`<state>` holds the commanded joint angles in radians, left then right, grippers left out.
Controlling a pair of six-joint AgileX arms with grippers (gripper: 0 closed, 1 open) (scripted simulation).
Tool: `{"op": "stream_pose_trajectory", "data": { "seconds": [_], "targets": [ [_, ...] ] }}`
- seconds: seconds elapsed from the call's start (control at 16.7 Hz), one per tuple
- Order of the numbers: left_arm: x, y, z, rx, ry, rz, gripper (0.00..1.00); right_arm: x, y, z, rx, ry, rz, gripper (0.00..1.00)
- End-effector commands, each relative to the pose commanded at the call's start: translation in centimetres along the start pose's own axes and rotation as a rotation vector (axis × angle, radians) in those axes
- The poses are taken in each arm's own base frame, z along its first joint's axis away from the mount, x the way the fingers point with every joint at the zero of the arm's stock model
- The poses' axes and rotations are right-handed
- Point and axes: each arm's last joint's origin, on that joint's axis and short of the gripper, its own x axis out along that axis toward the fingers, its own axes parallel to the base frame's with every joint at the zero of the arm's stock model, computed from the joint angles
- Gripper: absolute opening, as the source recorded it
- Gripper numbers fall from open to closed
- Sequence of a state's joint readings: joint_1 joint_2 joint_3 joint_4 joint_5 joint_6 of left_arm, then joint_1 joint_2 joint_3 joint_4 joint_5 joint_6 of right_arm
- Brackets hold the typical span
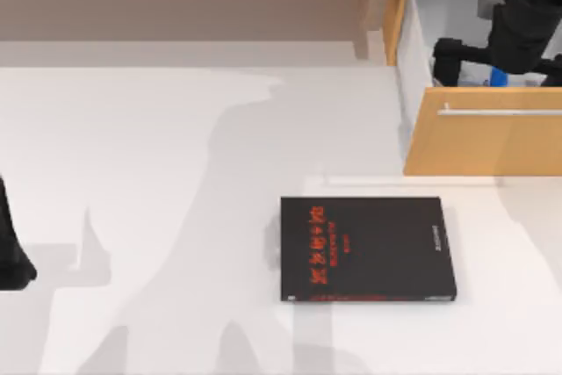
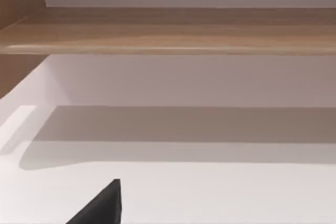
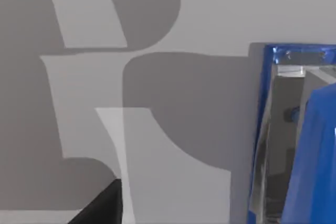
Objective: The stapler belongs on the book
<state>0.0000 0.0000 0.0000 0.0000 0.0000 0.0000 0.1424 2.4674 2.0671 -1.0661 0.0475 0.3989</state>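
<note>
at the top right of the top view, our right tool [image 1: 502, 72] reaches down into an open wooden drawer [image 1: 479, 133], where a bit of the blue stapler [image 1: 498, 77] shows beside it; we cannot tell how its fingers stand. our right wrist view has the stapler [image 3: 315, 171] close up against the drawer's pale floor. the black book [image 1: 367, 248] lies flat on the white surface [image 1: 158, 217], below the drawer. our left arm sits parked at the left edge.
</note>
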Motion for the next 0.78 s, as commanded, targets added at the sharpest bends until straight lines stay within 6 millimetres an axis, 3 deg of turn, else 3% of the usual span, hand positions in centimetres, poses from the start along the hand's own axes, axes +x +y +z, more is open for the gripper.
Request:
{"op": "stream_pose_trajectory", "data": {
  "seconds": [0.72,0.78],
  "targets": [
    [0.0,0.0,0.0,0.0,0.0,0.0,1.0,0.0,0.0,0.0,0.0,0.0,0.0,0.02],
    [0.0,0.0,0.0,0.0,0.0,0.0,1.0,0.0,0.0,0.0,0.0,0.0,0.0,0.0]
  ]
}}
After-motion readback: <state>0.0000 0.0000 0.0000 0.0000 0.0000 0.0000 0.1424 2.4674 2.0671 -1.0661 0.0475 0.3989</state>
